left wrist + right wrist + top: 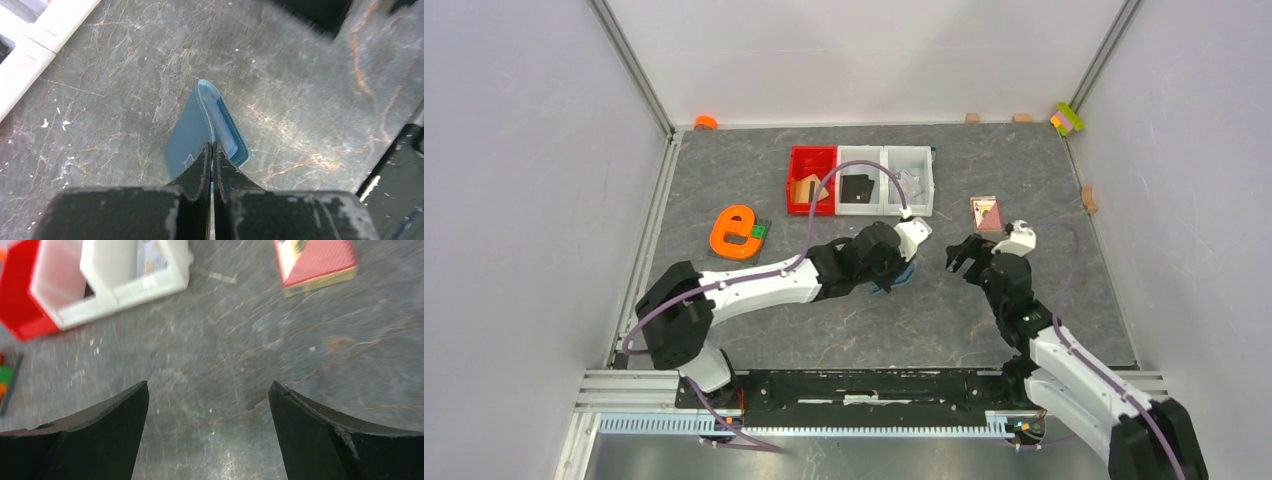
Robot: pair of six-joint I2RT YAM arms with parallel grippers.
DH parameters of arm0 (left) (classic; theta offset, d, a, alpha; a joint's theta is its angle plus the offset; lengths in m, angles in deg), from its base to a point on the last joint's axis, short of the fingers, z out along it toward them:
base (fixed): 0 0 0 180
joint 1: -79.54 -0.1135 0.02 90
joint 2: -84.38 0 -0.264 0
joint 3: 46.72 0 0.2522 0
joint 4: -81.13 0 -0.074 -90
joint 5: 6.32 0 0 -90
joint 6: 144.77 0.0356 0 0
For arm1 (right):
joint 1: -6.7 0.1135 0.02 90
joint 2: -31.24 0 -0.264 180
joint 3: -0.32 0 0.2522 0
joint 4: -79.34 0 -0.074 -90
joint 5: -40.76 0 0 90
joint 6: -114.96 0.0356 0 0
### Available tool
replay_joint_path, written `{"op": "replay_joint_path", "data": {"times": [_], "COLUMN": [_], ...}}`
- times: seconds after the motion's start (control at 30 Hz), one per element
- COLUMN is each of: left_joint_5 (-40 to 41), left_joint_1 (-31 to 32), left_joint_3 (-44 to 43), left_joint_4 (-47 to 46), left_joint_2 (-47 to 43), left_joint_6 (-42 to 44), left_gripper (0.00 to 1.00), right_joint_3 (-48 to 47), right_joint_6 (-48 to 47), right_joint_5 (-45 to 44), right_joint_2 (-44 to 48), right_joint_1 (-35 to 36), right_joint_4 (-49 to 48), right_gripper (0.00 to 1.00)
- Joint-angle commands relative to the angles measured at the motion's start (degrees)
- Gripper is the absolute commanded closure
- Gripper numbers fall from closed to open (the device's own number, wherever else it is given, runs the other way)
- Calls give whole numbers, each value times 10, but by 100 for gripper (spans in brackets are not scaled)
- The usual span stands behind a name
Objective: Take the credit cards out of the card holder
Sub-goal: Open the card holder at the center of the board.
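The card holder is a steel-blue wallet held up off the grey table. It is partly open, with one flap raised and the paler blue inside showing. My left gripper is shut on the edge of the raised flap. From above, the wallet peeks out under the left gripper. No credit cards show in any view. My right gripper is open and empty, hovering just right of the wallet; its wrist view shows only bare table between the fingers.
A row of red and white bins stands at the back, also in the right wrist view. A red card box lies back right. An orange shape and a green brick lie to the left.
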Motion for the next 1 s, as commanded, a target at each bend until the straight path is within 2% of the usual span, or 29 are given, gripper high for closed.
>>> {"op": "replay_joint_path", "data": {"times": [0.0, 0.17, 0.3, 0.43, 0.6, 0.73, 0.97], "left_joint_5": [-60, -147, -220, -274, -313, -312, -257], "left_joint_1": [-19, -60, -117, -159, -231, -261, -267], "left_joint_3": [20, 70, 111, 120, 145, 149, 108], "left_joint_4": [-58, -136, -201, -237, -281, -275, -179], "left_joint_2": [-41, -76, -79, -44, -1, 25, 56], "left_joint_6": [-47, -103, -171, -225, -304, -313, -256], "left_gripper": [98, 98, 98, 98, 98, 98, 98], "right_joint_3": [-44, -43, -32, -24, -28, -32, -37], "right_joint_6": [-55, -67, -74, -83, -83, -83, -89], "right_joint_5": [154, 247, 229, 223, 227, 240, 295], "right_joint_2": [-76, -118, -94, -72, -79, -93, -131], "right_joint_1": [0, 1, 0, 1, 0, 0, 1], "right_joint_4": [-58, -107, -113, -118, -116, -118, -144], "right_gripper": [7, 8, 8, 7, 8, 8, 11]}}
